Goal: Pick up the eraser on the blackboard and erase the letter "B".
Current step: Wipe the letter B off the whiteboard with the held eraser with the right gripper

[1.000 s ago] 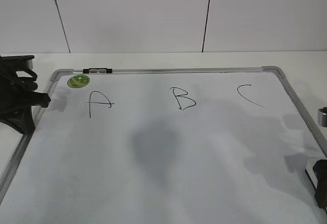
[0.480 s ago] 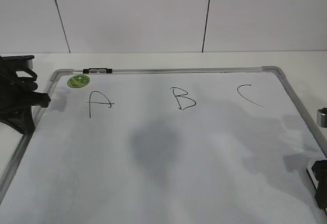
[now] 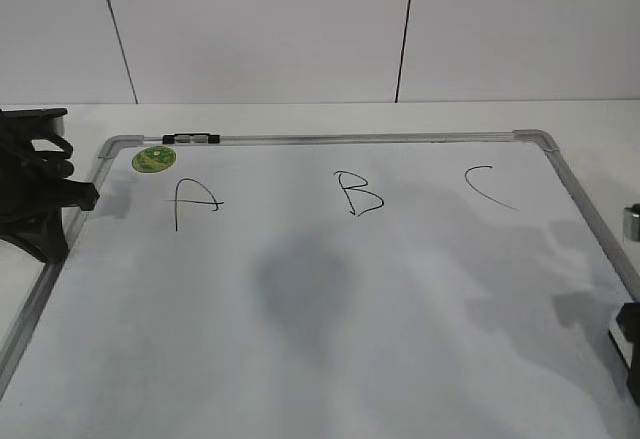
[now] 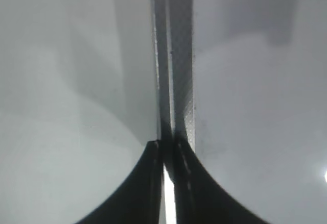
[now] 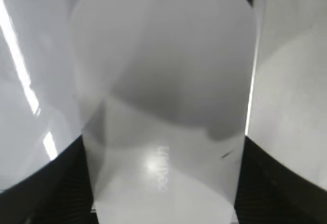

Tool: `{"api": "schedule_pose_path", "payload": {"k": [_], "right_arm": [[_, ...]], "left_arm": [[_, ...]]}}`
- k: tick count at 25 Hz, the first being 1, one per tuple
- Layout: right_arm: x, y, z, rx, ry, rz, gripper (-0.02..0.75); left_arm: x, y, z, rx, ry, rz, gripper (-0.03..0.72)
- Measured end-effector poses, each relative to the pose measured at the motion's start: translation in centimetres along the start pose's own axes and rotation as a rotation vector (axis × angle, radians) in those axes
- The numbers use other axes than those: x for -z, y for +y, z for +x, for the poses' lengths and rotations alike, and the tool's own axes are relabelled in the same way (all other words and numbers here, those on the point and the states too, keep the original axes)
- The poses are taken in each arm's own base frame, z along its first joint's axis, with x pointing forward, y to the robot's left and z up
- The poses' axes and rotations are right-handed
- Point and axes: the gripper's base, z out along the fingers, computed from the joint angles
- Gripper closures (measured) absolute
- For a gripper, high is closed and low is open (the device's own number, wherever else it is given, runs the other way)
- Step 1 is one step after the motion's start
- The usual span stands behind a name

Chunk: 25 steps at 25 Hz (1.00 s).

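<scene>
The blackboard is a white board with a silver-grey frame lying flat on the table. The letter "B" is drawn in thin black line at its upper middle. The eraser, a white rounded block, fills the right wrist view. My right gripper has a black finger against each long side of it. In the exterior view that gripper sits at the board's right edge, mostly cut off, far from the "B". My left gripper is shut and empty over the board's left frame.
An "A" and a "C" flank the "B". A round green magnet and a thin marker lie at the board's top left. The left arm stands at the left edge. A silver object sits past the right edge.
In the exterior view my right gripper has shifted to the right and slightly up, further out of the picture. The left arm and the letters are unchanged.
</scene>
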Motion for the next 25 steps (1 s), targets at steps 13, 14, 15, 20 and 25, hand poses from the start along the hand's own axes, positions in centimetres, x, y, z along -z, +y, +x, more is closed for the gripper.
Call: {"api": "schedule_pose_path", "payload": {"k": [13, 14, 15, 20, 25], "right_arm": [[7.8, 1.7, -4.7, 0.021, -0.103, -0.001, 0.200], [7.9, 2.2, -5.2, 0.038, -0.107, -0.001, 0.200], [8.2, 2.9, -5.9, 0.056, -0.118, -0.001, 0.200], [8.4, 7.3, -9.8, 0.169, -0.152, -0.001, 0.200], [7.8, 10.9, -14.7, 0.235, -0.197, 0.002, 0.200]], "left_arm": [[-0.1, 0.0, 0.0, 0.002, 0.004, 0.002, 0.668], [-0.1, 0.0, 0.0, 0.002, 0.006, 0.002, 0.668], [0.0, 0.0, 0.0, 0.002, 0.005, 0.002, 0.668], [0.0, 0.0, 0.0, 0.003, 0.007, 0.003, 0.668], [0.0, 0.0, 0.0, 0.003, 0.007, 0.004, 0.668]]}}
